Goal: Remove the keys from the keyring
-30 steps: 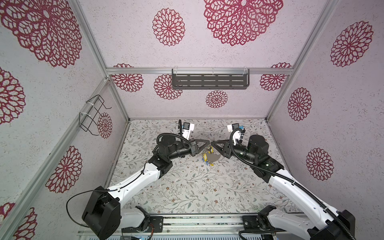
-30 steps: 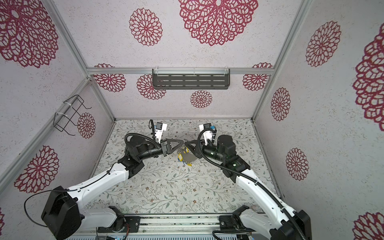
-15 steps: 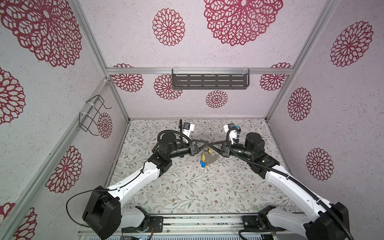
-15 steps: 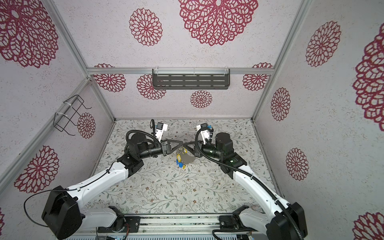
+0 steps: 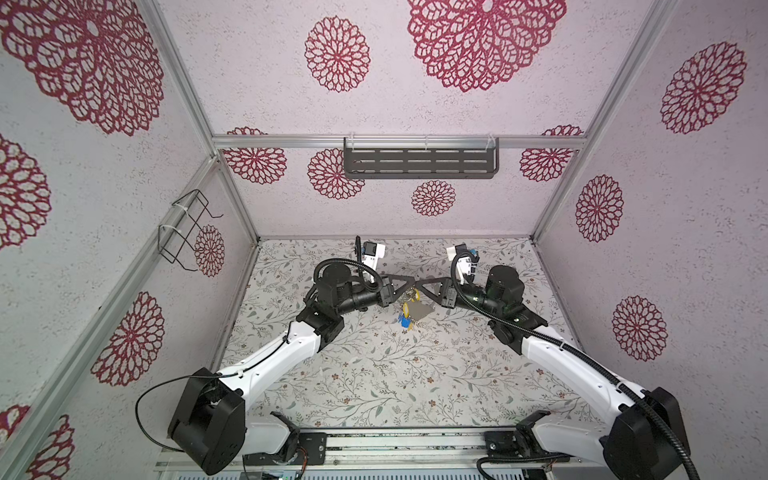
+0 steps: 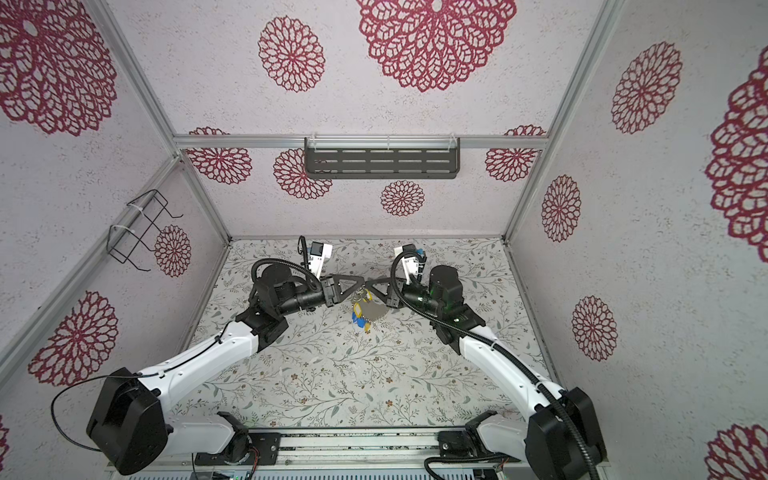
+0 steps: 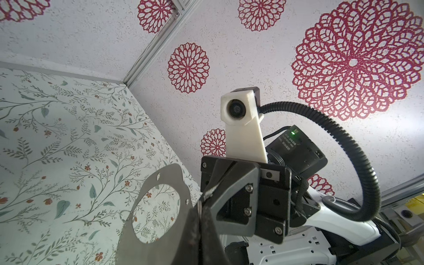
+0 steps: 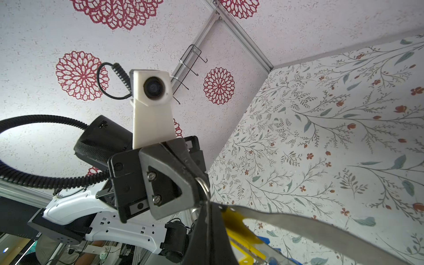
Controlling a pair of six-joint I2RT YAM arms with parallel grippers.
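Above the middle of the table (image 5: 374,374), in both top views: left gripper (image 5: 409,285) (image 6: 360,286) and right gripper (image 5: 419,286) (image 6: 368,287) tip to tip, each arm reaching in from the near rail (image 5: 395,446), forearm turned inward, fingers level. Just beneath, lifted clear: keyring (image 5: 424,312), tilted, keys (image 5: 404,321) bunched at its left side. Seen from the right wrist alone: small silver ring (image 8: 205,186) at the left gripper's shut tip. Seen from the left wrist alone: keyring's wide hole, right jaws closed, probably on its edge.

Top views high, near-identical, looking down on table (image 5: 374,365), wrist views low, close — facing each other.
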